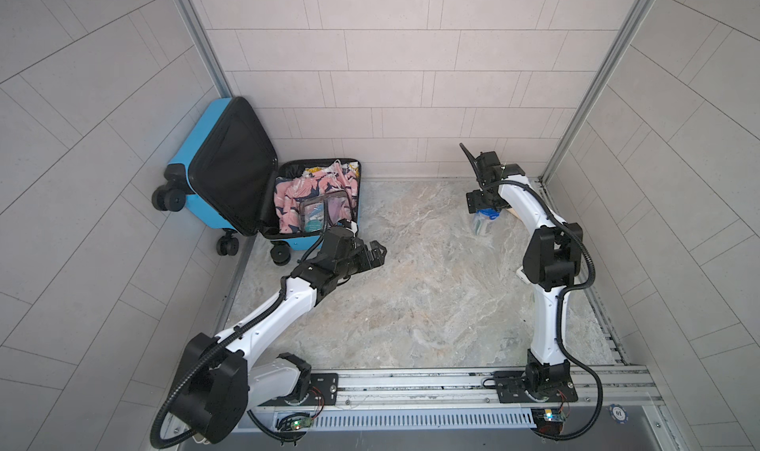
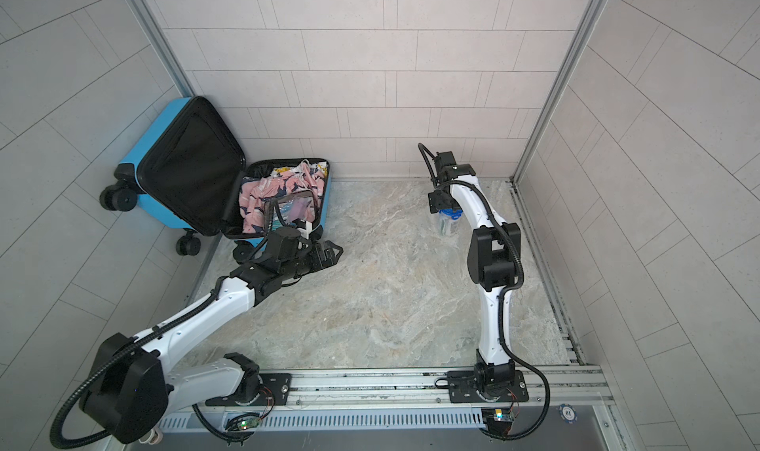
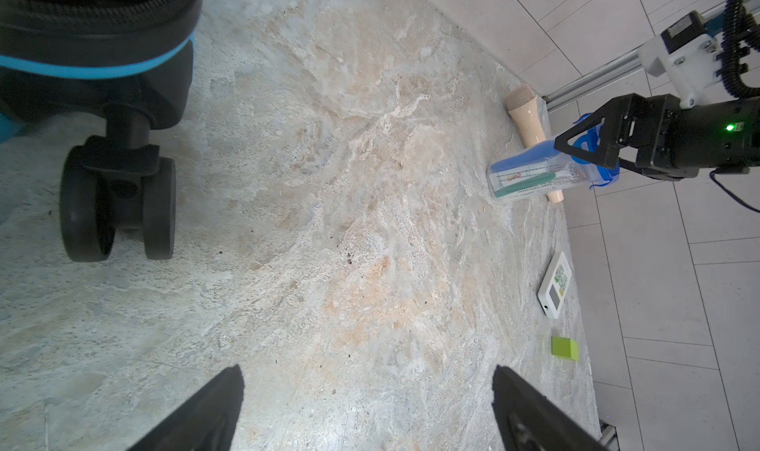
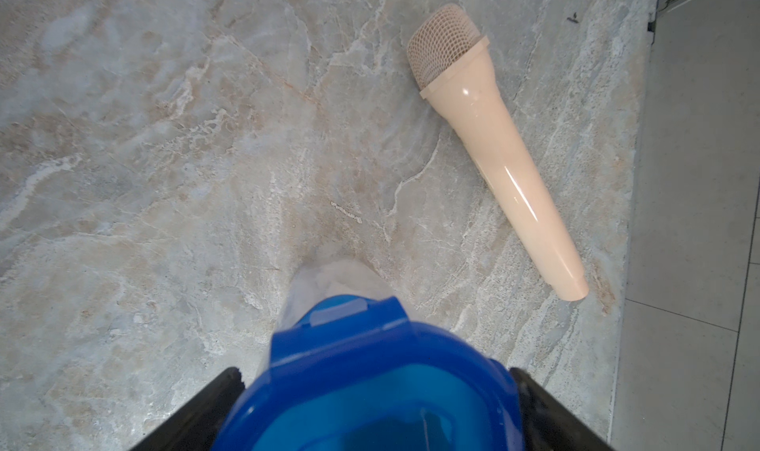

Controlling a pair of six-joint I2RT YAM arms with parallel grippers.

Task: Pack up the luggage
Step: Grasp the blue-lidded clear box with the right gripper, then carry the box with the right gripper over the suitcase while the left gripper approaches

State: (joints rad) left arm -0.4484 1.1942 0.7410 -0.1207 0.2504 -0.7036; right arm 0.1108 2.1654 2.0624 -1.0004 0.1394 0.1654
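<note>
Currently the luggage (image 1: 234,169) lies open in the back-left corner of the table (image 1: 411,288), its lid leaning on the wall, with pink clothing (image 1: 294,194) and a clear pouch (image 1: 323,216) in the lower half. The left gripper (image 3: 366,381) hovers open over bare marble near a wheel (image 3: 115,206). The right gripper (image 4: 376,377) has its jaws spread wide astride the blue-lidded container (image 1: 482,224).

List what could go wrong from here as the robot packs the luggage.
The right claw straddles the blue lid of the container, jaws open; closing off-centre may tip it.
The microphone lies close by, near the edge of the table; a nudge could roll it against the wall.
The luggage already holds clothes and a pouch; more may stop it closing.
</note>
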